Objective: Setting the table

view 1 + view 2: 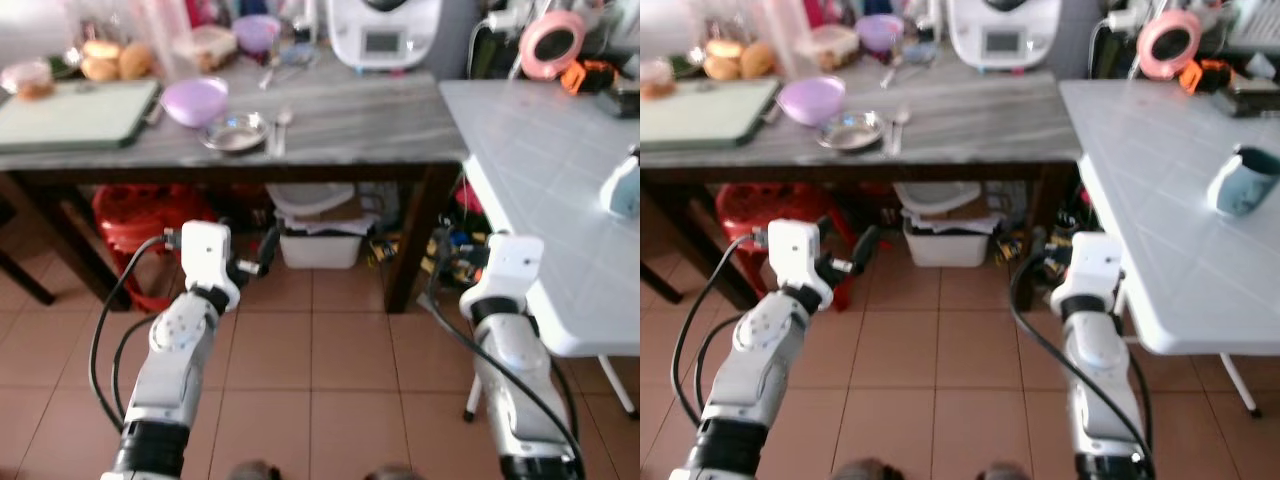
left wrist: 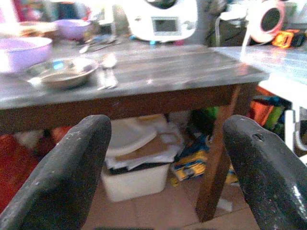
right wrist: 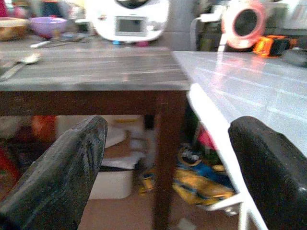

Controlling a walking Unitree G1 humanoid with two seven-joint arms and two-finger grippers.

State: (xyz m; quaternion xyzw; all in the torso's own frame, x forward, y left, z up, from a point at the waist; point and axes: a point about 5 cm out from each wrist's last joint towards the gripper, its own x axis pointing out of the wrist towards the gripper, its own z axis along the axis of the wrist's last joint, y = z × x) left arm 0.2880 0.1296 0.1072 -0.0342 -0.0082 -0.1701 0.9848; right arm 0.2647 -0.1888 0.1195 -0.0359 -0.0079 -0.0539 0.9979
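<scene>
Far left of the grey wood-grain worktop [image 1: 340, 120] there's a pale green cutting board [image 1: 75, 115], some bread rolls [image 1: 105, 60] behind it, then a lilac plastic bowl [image 1: 195, 100]. Just right of the bowl and in front of it sits a shallow shiny metal dish [image 1: 235, 132], and right beside that a metal spoon [image 1: 282, 128] — those look like the things to set out. Further back stands a smaller purple bowl [image 1: 257, 32], then a white kitchen appliance with a small screen [image 1: 385, 30].

The left gripper [image 2: 165, 158] hangs in front of the worktop edge and higher than it, fingers spread wide with nothing between them, pointed roughly at the dish and spoon in its wrist view. The right gripper [image 3: 168, 167] is also spread and empty, above table-top height in front of the worktop's corner, near the corner of the white tiled-pattern table [image 1: 560, 200] on the right. A pale blue mug [image 1: 1243, 180] already stands on that white table, well away from everything else.

My read is it's in the approach stage, nothing picked up yet. To do this well, I'd move the left arm forward over the worktop first — it's already higher than the edge. The dish is shallow and slick, so pinch its rim instead of trying to span it, and keep clear of the spoon lying alongside so it doesn't get knocked off.
</scene>
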